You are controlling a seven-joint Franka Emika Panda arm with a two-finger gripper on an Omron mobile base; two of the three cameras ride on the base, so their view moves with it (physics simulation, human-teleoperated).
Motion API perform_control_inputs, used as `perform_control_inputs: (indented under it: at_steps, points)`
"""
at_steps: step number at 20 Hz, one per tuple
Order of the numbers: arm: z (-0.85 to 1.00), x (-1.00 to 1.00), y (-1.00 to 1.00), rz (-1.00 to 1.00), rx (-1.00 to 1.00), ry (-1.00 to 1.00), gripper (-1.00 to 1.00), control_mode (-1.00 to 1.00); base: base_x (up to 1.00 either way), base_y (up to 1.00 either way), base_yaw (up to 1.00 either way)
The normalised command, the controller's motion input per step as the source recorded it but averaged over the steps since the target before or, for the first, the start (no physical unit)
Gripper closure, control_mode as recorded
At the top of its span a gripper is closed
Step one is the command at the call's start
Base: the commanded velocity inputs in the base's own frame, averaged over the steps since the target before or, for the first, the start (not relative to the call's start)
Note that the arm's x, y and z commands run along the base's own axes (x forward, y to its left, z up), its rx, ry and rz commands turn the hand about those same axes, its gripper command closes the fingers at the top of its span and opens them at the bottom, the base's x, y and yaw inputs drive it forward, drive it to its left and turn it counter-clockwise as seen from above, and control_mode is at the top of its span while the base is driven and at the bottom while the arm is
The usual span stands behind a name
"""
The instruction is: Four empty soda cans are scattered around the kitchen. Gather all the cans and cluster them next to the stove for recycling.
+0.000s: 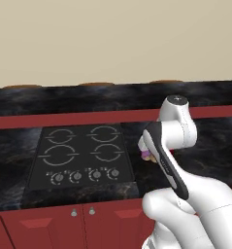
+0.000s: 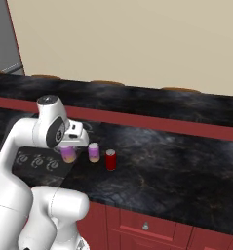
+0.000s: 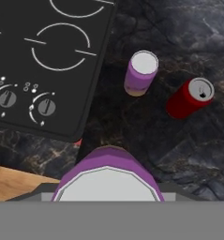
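Black marbled table beside the stove carries a purple can and red can, while the claw is clamped on another purple can

Black countertop — stove, two cans

Purple can close below, second purple can and red can beside stove.

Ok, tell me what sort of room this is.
A kitchen, by the look of it: a black four-burner stove with knobs is set into a black marbled countertop above dark red cabinets.
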Motion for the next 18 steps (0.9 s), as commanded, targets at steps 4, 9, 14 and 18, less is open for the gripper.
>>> perform_control_inputs:
  at_steps: [4, 9, 14, 18]
  points:
    - [-0.21, 0.00, 0.00, 0.00, 0.00, 0.00, 1.00, -1.00, 0.00, 0.00, 0.00]
    - [-0.24, 0.00, 0.00, 0.00, -0.01, 0.02, 1.00, -1.00, 0.00, 0.00, 0.00]
    - [-0.24, 0.00, 0.00, 0.00, 0.00, 0.02, 1.00, -1.00, 0.00, 0.00, 0.00]
    - [-0.31, 0.06, 0.00, 0.00, 0.00, 0.00, 1.00, -1.00, 0.00, 0.00, 0.00]
